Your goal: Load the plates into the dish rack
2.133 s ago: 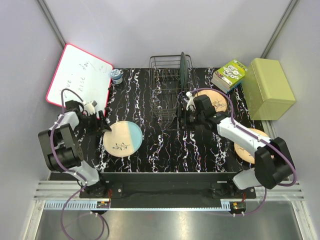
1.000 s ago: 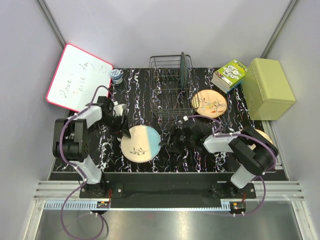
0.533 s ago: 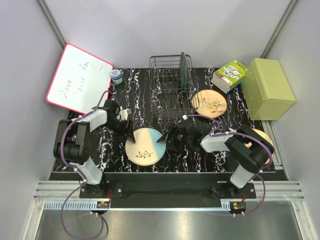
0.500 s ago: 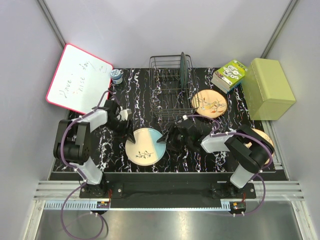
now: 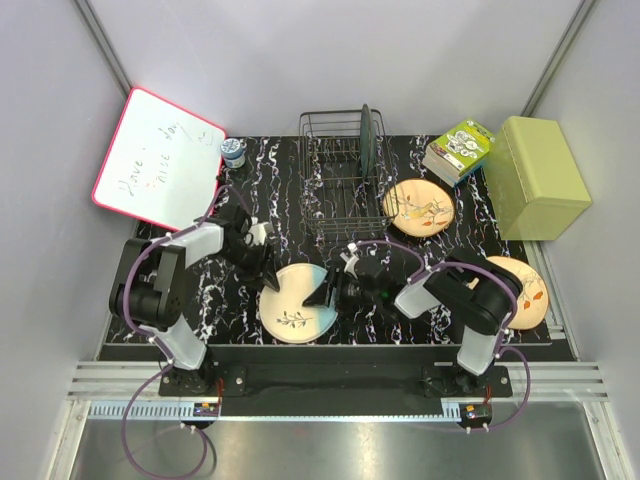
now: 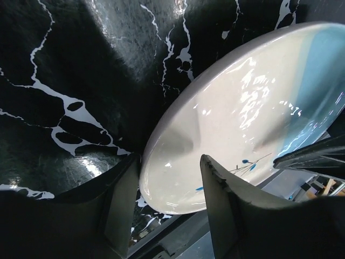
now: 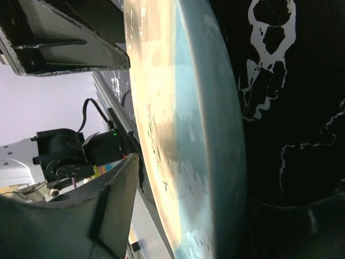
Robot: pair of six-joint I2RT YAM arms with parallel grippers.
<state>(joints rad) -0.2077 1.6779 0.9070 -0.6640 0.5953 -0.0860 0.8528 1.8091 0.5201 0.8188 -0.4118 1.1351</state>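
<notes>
Top external view: the half-beige, half-blue plate (image 5: pixel 295 312) sits on the counter (image 5: pixel 275 195), on the near side of the dish rack (image 5: pixel 335 185), with an arm at each side. Left end effector (image 6: pixel 170 208) straddles the plate's rim, fingers apart. The right end effector (image 5: pixel 333 292), at the blue edge, is not clamped yet.

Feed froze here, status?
Left hand, right hand astride two-tone plate rim, right not clamped yet. Not racked yet. One dark plate in rack.
</notes>
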